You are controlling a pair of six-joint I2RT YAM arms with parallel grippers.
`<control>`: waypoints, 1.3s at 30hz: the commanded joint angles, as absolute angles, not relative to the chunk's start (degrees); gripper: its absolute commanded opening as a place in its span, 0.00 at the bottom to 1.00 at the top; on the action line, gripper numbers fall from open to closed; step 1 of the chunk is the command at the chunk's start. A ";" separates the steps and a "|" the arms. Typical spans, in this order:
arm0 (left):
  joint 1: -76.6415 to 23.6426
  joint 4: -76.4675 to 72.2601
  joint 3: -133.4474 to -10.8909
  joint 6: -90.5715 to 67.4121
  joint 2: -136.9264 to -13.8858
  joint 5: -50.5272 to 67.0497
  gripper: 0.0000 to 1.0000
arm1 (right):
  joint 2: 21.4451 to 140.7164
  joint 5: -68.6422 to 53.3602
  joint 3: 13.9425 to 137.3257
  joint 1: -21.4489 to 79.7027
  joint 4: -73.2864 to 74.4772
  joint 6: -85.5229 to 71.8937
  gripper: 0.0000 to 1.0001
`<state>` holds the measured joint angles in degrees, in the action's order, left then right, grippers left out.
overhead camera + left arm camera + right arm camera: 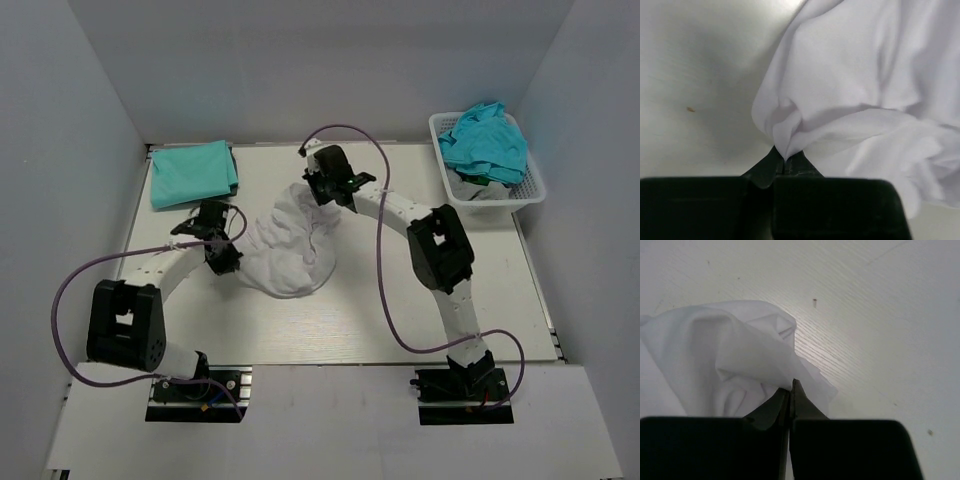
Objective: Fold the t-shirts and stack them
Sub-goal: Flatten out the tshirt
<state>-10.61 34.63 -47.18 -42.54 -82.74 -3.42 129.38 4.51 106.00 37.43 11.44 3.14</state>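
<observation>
- Near your left tool, on its far-left side and clear of the white cloth, a folded teal cloth t-shirt lies flat on the pale wood-grain table. I take it as the base of the stack.
- Your left gripper is clenched, its jaws pressed together on a pinched fold of the crumpled plain white cloth t-shirt. The cloth spreads ahead of the tips and off to their right. That arm lies low, its forearm stretched toward the cloth.
- The white shirt sits bunched between your two tools, its long axis slanting from the left tips to the right ones. Each arm has its own end.
- Your right gripper is clamped too, with an edge of cloth caught at its tips and the rest ahead and to their left. That arm bends at the elbow and reaches forward.
- The next move likely calls for drawing the tools apart along that axis.
- Well right of your right tool, a white plastic lattice basket holds heaped teal cloth t-shirts.
</observation>
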 commanded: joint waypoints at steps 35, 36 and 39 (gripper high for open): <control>-10.55 46.93 -94.14 -43.68 -40.69 -13.37 0.00 | 39.81 23.11 79.19 35.42 13.01 -2.37 0.00; -10.55 46.93 -93.61 -44.29 -40.69 -13.36 0.00 | 40.25 24.94 78.84 35.42 12.75 -2.55 0.00; -10.55 46.93 -91.15 -44.30 -42.79 -11.53 0.00 | 43.40 27.68 77.52 35.42 13.09 -2.90 0.00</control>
